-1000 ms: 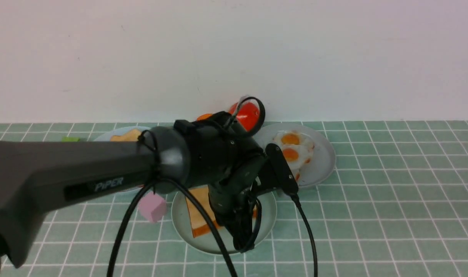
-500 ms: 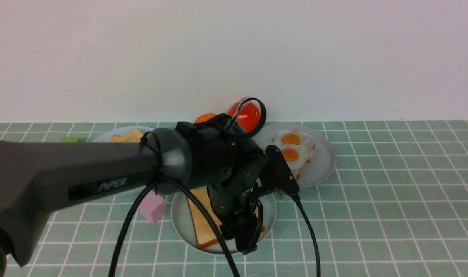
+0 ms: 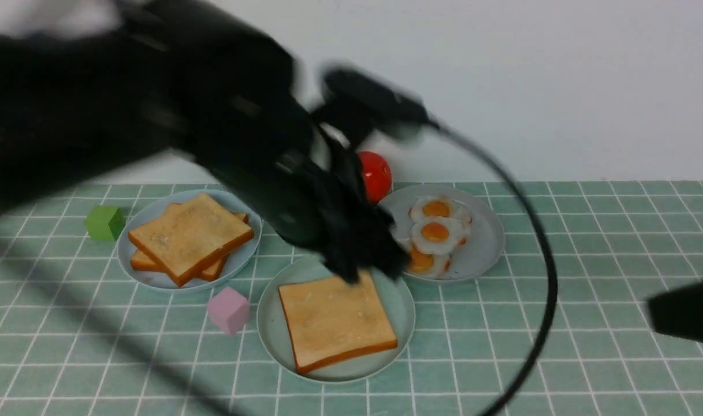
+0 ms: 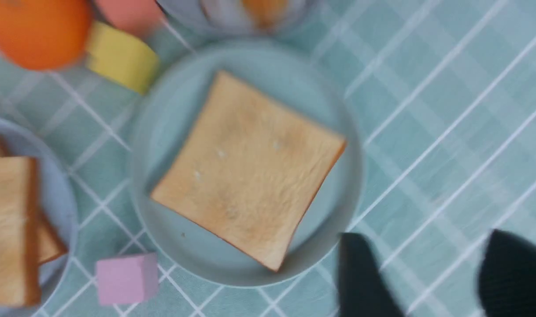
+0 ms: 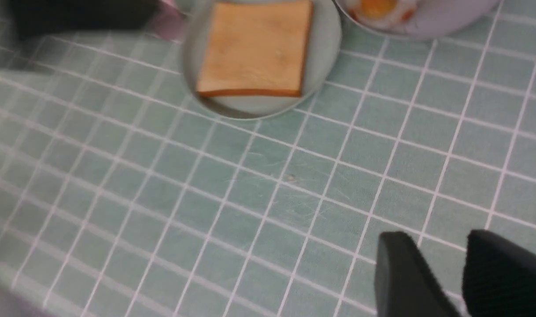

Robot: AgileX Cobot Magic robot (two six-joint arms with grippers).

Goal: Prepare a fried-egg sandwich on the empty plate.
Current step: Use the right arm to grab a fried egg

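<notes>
One golden toast slice point(image 3: 337, 320) lies flat on the mint-green plate point(image 3: 268, 323), also seen in the left wrist view point(image 4: 245, 171) and the right wrist view point(image 5: 254, 48). No fried-egg sandwich shows in any view. Fried eggs point(image 3: 435, 231) rest on a grey-blue plate point(image 3: 484, 231). My left gripper point(image 3: 363, 263) is blurred, lifted above the mint plate's far edge. In its wrist view the left gripper point(image 4: 422, 264) is open over bare tile beside the plate. My right gripper point(image 5: 444, 259) is open and holds nothing, near the table's right side point(image 3: 683, 312).
A pale blue plate point(image 3: 155, 277) at the left holds stacked toast slices point(image 3: 189, 237). A pink cube point(image 3: 229, 310), a green cube point(image 3: 104, 222) and a red tomato point(image 3: 376, 175) stand around the plates. An orange point(image 4: 34, 31) and a yellow block point(image 4: 122, 57) show in the left wrist view.
My left arm has swung up and away from the mint plate, leaving the toast slice flat on it. The right gripper has come into view at the right edge.
</notes>
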